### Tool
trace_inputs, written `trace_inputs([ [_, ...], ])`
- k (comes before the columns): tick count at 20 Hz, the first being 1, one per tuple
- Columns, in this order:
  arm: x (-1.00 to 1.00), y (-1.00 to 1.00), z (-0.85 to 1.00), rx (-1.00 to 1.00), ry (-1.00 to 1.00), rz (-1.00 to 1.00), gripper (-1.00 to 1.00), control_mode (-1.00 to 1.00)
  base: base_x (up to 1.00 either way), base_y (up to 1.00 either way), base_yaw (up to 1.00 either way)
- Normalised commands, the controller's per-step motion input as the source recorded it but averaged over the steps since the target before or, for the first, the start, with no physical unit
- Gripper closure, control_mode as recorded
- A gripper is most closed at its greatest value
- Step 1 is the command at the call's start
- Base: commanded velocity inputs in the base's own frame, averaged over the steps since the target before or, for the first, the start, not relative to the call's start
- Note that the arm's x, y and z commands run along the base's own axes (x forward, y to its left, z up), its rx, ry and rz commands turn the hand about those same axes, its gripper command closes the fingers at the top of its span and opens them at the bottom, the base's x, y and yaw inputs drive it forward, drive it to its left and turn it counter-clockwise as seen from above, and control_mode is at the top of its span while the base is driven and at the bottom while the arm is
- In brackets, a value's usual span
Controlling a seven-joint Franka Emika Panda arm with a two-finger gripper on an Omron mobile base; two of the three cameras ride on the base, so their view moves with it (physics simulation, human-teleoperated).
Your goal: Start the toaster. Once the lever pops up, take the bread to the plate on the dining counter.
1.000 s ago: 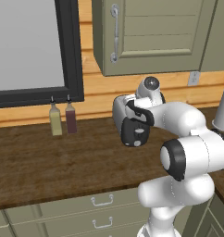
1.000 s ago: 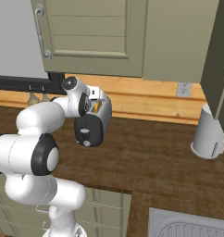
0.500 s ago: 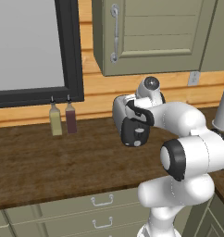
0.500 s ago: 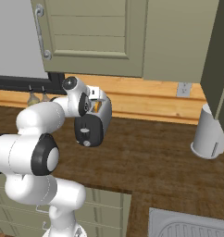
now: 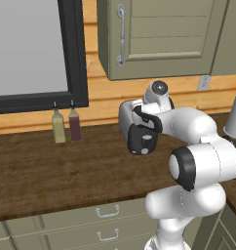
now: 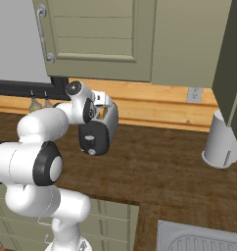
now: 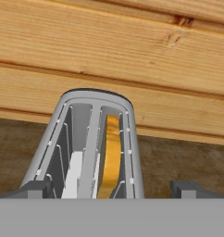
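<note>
Bread (image 7: 112, 157) seemingly inside toaster (image 5: 139, 128); bottles (image 5: 65, 125) leftward.

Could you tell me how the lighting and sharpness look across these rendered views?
Left base view: flat, even light, everything sharp, no glare on the toaster. Right base view: the same, the counter evenly lit. Hand view: crisp slots and the bread, the wall boards shaded in their grooves.

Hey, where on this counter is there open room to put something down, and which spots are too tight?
The counter is bare between the two bottles and the toaster, and along its front edge. It is bare again between the toaster and the paper towel roll. It is crowded right at the toaster, where the arm hangs over it.
</note>
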Motion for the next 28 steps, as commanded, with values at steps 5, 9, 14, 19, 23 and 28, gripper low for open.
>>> trace_inputs([
  [5,0.0,0.0,0.0,0.0,0.0,0.0,-1.0,-1.0,0.0,0.0,0.0],
  [9,0.0,0.0,0.0,0.0,0.0,0.0,-1.0,-1.0,0.0,0.0,0.0],
  [14,0.0,0.0,0.0,0.0,0.0,0.0,-1.0,-1.0,0.0,0.0,0.0],
  [19,0.0,0.0,0.0,0.0,0.0,0.0,-1.0,-1.0,0.0,0.0,0.0],
  [23,0.0,0.0,0.0,0.0,0.0,0.0,-1.0,-1.0,0.0,0.0,0.0],
  [28,0.0,0.0,0.0,0.0,0.0,0.0,-1.0,-1.0,0.0,0.0,0.0],
])
